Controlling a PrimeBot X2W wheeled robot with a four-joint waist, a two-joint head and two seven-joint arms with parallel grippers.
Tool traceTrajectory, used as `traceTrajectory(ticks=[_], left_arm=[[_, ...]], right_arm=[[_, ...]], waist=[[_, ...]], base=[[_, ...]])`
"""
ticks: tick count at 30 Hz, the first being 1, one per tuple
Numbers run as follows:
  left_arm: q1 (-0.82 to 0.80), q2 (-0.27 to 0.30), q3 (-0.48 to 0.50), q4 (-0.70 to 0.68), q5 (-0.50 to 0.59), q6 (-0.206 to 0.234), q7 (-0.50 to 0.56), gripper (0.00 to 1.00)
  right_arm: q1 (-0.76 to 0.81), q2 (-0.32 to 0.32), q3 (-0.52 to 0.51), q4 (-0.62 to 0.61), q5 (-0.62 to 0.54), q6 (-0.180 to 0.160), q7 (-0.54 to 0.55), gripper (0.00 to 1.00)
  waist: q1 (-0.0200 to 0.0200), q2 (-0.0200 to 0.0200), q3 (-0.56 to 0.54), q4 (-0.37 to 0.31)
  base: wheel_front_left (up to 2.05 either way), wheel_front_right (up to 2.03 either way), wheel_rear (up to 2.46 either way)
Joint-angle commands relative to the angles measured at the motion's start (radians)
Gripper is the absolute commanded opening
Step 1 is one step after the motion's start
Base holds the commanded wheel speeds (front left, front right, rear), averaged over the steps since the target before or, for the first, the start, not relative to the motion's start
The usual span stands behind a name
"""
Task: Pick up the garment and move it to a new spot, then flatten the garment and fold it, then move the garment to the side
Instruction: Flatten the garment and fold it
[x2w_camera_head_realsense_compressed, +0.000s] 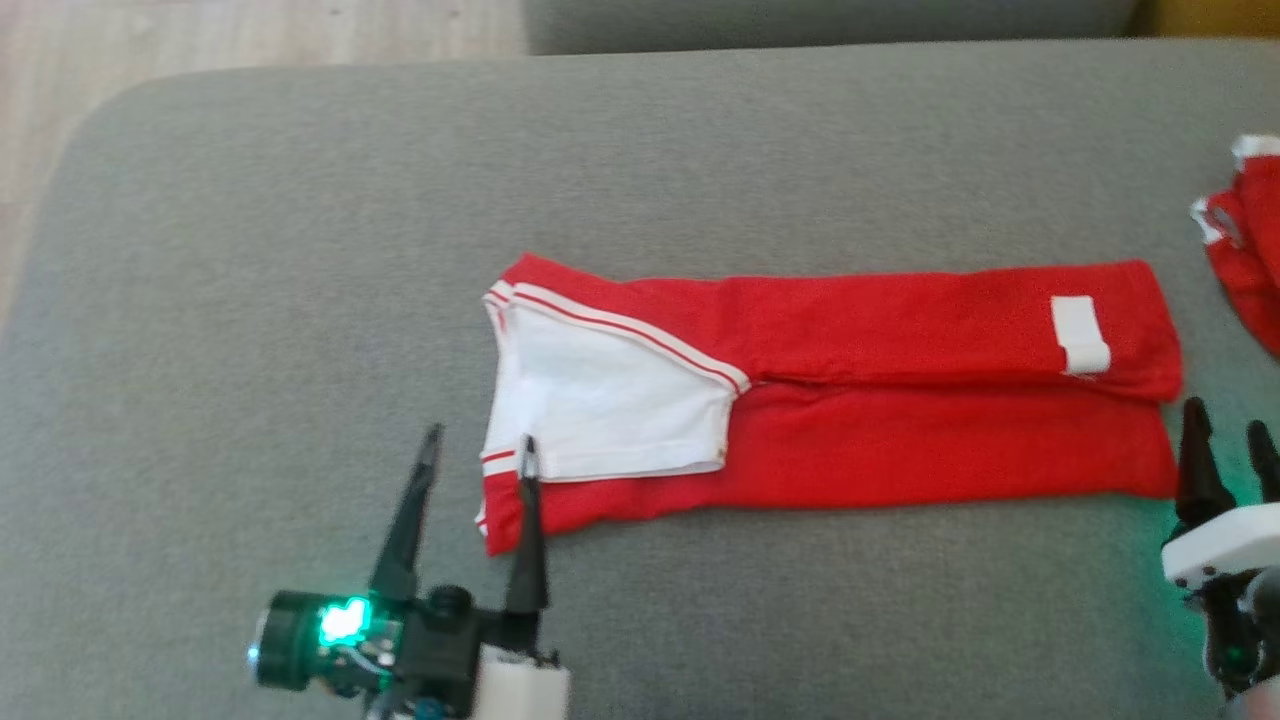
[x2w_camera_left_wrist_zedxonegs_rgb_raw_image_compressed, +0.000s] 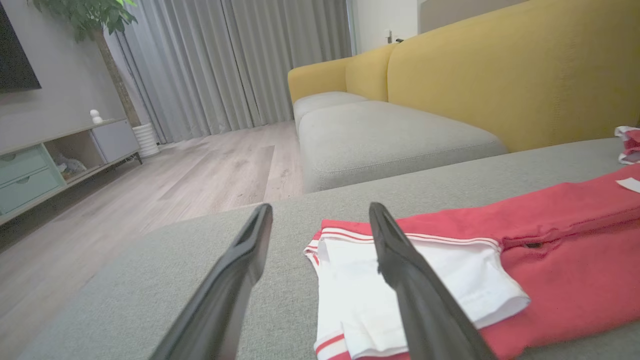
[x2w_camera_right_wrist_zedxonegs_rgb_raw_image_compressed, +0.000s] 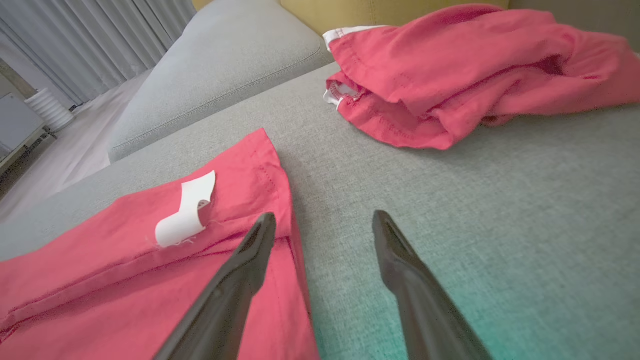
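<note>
Head view: rectangular red garment (x2w_camera_head_realsense_compressed: 900, 330) on woven grey cushion (x2w_camera_head_realsense_compressed: 300, 250); crumpled red cloth (x2w_camera_head_realsense_compressed: 1255, 250) beyond its right end; left gripper (x2w_camera_head_realsense_compressed: 480, 438) and right gripper (x2w_camera_head_realsense_compressed: 1227, 417) gape wide beside it.

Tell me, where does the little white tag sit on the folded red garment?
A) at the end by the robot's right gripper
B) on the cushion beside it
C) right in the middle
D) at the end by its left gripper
A: the white tag lies on the red garment at the end by the right gripper.
</note>
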Motion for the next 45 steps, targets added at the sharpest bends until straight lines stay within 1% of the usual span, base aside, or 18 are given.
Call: traceTrajectory(ticks=[1, 6, 11, 12, 13, 14, 15, 16, 20, 24, 28, 32, 36, 39, 40, 41, 45], left_arm=[[-0.040, 0.003, 0.047, -0.031, 0.015, -0.002, -0.005, 1.00], [-0.006, -0.060, 0.074, -0.020, 0.094, -0.071, -0.005, 1.00], [0.017, -0.100, 0.120, -0.007, 0.138, -0.122, -0.005, 1.00], [0.021, -0.106, 0.129, -0.004, 0.145, -0.132, -0.005, 1.00], [0.026, -0.112, 0.139, -0.001, 0.150, -0.142, -0.005, 1.00], [0.031, -0.119, 0.148, 0.001, 0.155, -0.150, -0.005, 1.00], [0.036, -0.125, 0.158, 0.002, 0.158, -0.160, -0.005, 1.00], [0.041, -0.129, 0.166, 0.002, 0.162, -0.174, -0.005, 1.00], [0.057, -0.143, 0.208, 0.014, 0.182, -0.209, -0.005, 1.00], [0.074, -0.155, 0.246, 0.019, 0.202, -0.238, -0.005, 1.00], [0.084, -0.170, 0.274, 0.022, 0.221, -0.267, -0.005, 1.00], [0.088, -0.185, 0.294, 0.025, 0.238, -0.294, -0.005, 1.00], [0.092, -0.199, 0.314, 0.030, 0.252, -0.313, -0.005, 1.00], [0.096, -0.212, 0.326, 0.037, 0.261, -0.327, -0.005, 1.00], [0.099, -0.222, 0.332, 0.042, 0.266, -0.335, -0.005, 1.00], [0.099, -0.222, 0.332, 0.042, 0.266, -0.335, -0.005, 1.00], [0.098, -0.246, 0.337, 0.059, 0.274, -0.358, -0.005, 1.00]], right_arm=[[-0.030, -0.016, 0.006, -0.019, -0.013, 0.007, 0.000, 1.00], [-0.099, 0.017, -0.109, 0.070, -0.134, 0.007, 0.067, 1.00], [-0.155, 0.053, -0.179, 0.161, -0.242, 0.007, 0.146, 1.00], [-0.161, 0.062, -0.184, 0.174, -0.260, 0.007, 0.164, 0.96], [-0.166, 0.074, -0.185, 0.183, -0.272, 0.007, 0.184, 0.89], [-0.170, 0.085, -0.185, 0.187, -0.278, 0.007, 0.203, 0.38], [-0.171, 0.093, -0.185, 0.189, -0.284, 0.007, 0.218, 0.04], [-0.169, 0.098, -0.184, 0.189, -0.290, 0.007, 0.230, 0.00], [-0.164, 0.108, -0.182, 0.158, -0.294, 0.007, 0.245, 0.00], [-0.151, 0.082, -0.189, 0.107, -0.307, 0.007, 0.253, 0.00], [-0.157, 0.026, -0.220, 0.053, -0.324, 0.007, 0.292, 0.00], [-0.181, -0.054, -0.259, -0.010, -0.329, 0.007, 0.351, 0.00], [-0.217, -0.106, -0.249, -0.099, -0.312, 0.007, 0.425, 0.00], [-0.236, -0.102, -0.226, -0.181, -0.269, 0.007, 0.478, 0.00], [-0.236, -0.082, -0.205, -0.250, -0.232, 0.007, 0.513, 0.00], [-0.236, -0.082, -0.205, -0.250, -0.232, 0.007, 0.513, 0.00], [-0.207, 0.019, -0.175, -0.411, -0.127, 0.007, 0.597, 0.00]], waist=[[0.0002, -0.0001, -0.010, 0.020], [0.0002, -0.0001, -0.009, 0.072], [0.0002, -0.0001, -0.003, 0.103], [0.0002, -0.0001, -0.003, 0.106], [0.0002, -0.0001, -0.004, 0.108], [0.0002, -0.0001, -0.005, 0.109], [0.0002, -0.0001, -0.008, 0.110], [0.0002, -0.0001, -0.011, 0.108], [0.0002, -0.0001, -0.024, 0.089], [0.0002, -0.0001, -0.035, 0.059], [0.0002, -0.0001, -0.036, 0.027], [0.0002, -0.0001, -0.026, 0.000], [0.0002, -0.0001, -0.015, -0.024], [0.0002, -0.0001, -0.013, -0.037], [0.0002, -0.0001, -0.014, -0.041], [0.0002, -0.0001, -0.014, -0.041], [0.0002, -0.0001, -0.025, -0.032]], base=[[0.00, 0.00, 0.00], [0.00, 0.00, 0.00], [0.00, 0.00, 0.00], [0.00, 0.00, 0.00], [0.00, 0.00, 0.00], [0.00, 0.00, 0.00], [0.00, 0.00, 0.00], [0.00, 0.00, 0.00], [0.00, 0.00, 0.00], [0.00, 0.00, 0.00], [0.00, 0.00, 0.00], [0.00, 0.00, 0.00], [0.00, 0.00, 0.00], [0.00, 0.00, 0.00], [0.00, 0.00, 0.00], [0.00, 0.00, 0.00], [0.00, 0.00, 0.00]])
